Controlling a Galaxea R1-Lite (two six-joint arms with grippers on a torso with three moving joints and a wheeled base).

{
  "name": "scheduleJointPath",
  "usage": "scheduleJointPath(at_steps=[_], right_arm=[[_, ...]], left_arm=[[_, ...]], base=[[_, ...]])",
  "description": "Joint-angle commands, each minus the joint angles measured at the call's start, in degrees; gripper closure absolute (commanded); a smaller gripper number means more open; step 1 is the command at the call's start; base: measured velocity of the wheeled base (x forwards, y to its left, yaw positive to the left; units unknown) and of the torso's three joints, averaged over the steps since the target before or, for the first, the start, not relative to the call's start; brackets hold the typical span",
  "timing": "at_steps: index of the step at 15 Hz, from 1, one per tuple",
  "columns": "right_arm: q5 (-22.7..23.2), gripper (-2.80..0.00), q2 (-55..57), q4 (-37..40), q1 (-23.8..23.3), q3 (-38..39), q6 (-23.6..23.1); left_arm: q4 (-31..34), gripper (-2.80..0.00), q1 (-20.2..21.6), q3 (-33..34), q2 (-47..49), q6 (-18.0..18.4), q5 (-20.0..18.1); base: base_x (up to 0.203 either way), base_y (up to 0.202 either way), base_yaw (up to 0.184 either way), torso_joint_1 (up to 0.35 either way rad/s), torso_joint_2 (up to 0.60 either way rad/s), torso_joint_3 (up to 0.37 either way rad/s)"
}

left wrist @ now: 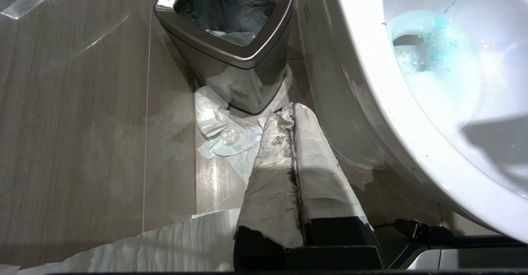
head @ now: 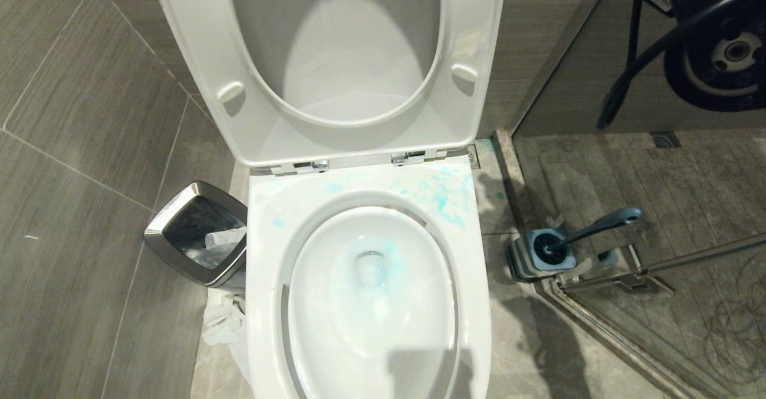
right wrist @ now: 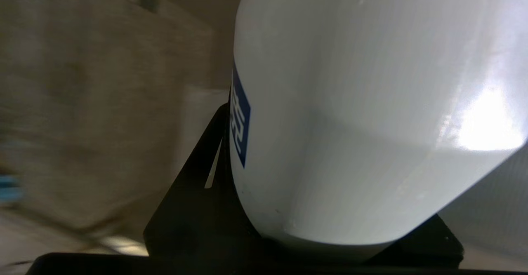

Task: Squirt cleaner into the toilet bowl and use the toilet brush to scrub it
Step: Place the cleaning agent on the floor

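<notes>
1. White glossy ceramic toilet bowl (head: 371,291) fills the middle of the head view, its white seat and lid (head: 335,58) raised against the far wall. Teal-blue cleaner liquid (head: 446,198) speckles the far right of the rim and tints the water at the drain. A steel square-rimmed waste bin (head: 197,231) stands just left of the bowl, crumpled white paper (head: 224,321) on the floor near it. To the right, the long blue-grey toilet brush (head: 589,227) leans in its square blue-grey holder (head: 529,258) beside a glass shower door (head: 658,267), well apart from the bowl. The right gripper's black body shows at the top right of this view.

2. From the left wrist, the left gripper (left wrist: 293,106), its two fingers wrapped in smudged white paper, is pressed closed on nothing. It hangs low beside the bowl (left wrist: 412,135), pointing toward the bin (left wrist: 231,40) and the paper (left wrist: 222,130) on the grey tiled floor (left wrist: 82,122).

3. From the right wrist, the small white plastic cleaner bottle (right wrist: 363,122) with a blue label patch fills the frame, clamped between the black fingers (right wrist: 194,200) of the right gripper (right wrist: 305,242). The surroundings are blurred; the bottle's cap is out of sight, and where it sits relative to the bowl cannot be told.
</notes>
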Motion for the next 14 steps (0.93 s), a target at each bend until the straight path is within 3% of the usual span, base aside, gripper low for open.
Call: scheduleJointPath(at_steps=[1,3,6,8,11,14], right_arm=[[9.2,0.00,-2.6,17.3,-6.2,-0.6,0.1],[14.9,0.00,-2.7,19.8,-8.2,-0.6,9.7],[19.7,0.00,-3.0,28.5,-10.5,-0.5,36.9],[26.3,0.00,-4.4,36.0,-12.7,-0.5,52.1],[37.5,0.00,-6.2,41.3,-15.6,-0.5,66.6],[49.3,0.00,-7.8,46.9,-16.1,-0.3,78.3]], left_arm=[[0.0,0.00,0.0,0.0,0.1,0.0,0.0],[0.0,0.00,0.0,0.0,0.1,0.0,0.0],[0.0,0.00,0.0,0.0,0.1,0.0,0.0],[0.0,0.00,0.1,0.0,0.1,0.0,0.0],[0.0,0.00,0.0,0.0,0.1,0.0,0.0],[0.0,0.00,0.1,0.0,0.1,0.0,0.0]], base=[[0.000,0.000,0.000,0.000,0.00,0.000],[0.000,0.000,0.000,0.000,0.00,0.000],[0.000,0.000,0.000,0.000,0.00,0.000],[0.000,0.000,0.000,0.000,0.00,0.000],[0.000,0.000,0.000,0.000,0.00,0.000],[0.000,0.000,0.000,0.000,0.00,0.000]])
